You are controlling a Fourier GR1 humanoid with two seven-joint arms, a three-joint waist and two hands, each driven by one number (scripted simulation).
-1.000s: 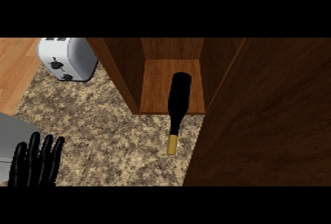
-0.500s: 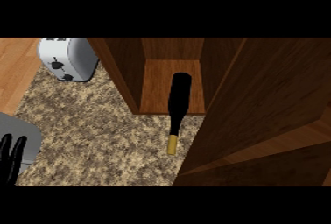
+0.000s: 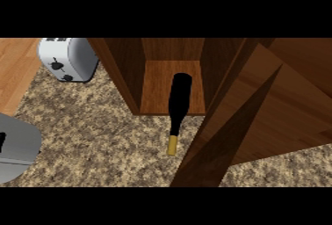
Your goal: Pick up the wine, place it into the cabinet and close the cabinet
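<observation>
1 grey object (image 3: 18, 149) at lower left, wine (image 3: 178, 105) half inside cabinet (image 3: 123, 70)

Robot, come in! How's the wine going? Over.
Left hand barely visible at left edge, right hand unseen. Wine bottle lying in cabinet, neck poking out. Door ajar; neck may block it.

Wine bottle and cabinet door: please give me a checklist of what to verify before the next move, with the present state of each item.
1. Wine bottle body lies inside the cabinet: ok.
2. Neck inside too: not ok; its gold tip sticks out over the counter.
3. Swing path of the door free: probably not ok; the neck crosses the cabinet's front edge.
4. Door shut: not ok; ajar.
5. Right hand on the door: cannot tell; not in view.
6. Toaster clear of the door: ok; it stands left of the cabinet.
</observation>
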